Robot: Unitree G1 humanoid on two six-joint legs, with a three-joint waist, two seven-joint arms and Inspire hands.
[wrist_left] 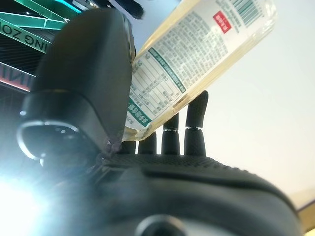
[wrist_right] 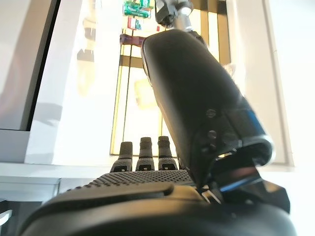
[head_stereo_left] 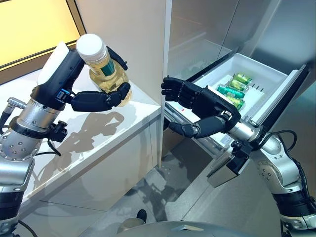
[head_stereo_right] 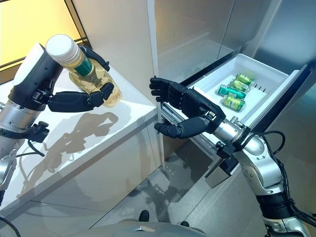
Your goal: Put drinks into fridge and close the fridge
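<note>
My left hand (head_stereo_left: 98, 100) is shut on a bottle (head_stereo_left: 104, 66) of pale yellow drink with a white cap and a green label. It holds the bottle tilted above the white counter (head_stereo_left: 123, 128). The bottle also shows in the left wrist view (wrist_left: 197, 59), gripped between thumb and fingers. My right hand (head_stereo_left: 202, 106) is open and empty, with fingers spread, between the counter's edge and the open fridge drawer (head_stereo_left: 276, 74). Green cans (head_stereo_left: 234, 89) lie in the white drawer.
The steel fridge front (head_stereo_left: 207, 24) rises behind the drawer. The drawer's dark front panel (head_stereo_left: 289, 96) juts out at the right. A yellow-lit window (head_stereo_left: 29, 24) is at the far left. A grey floor (head_stereo_left: 163, 197) lies below.
</note>
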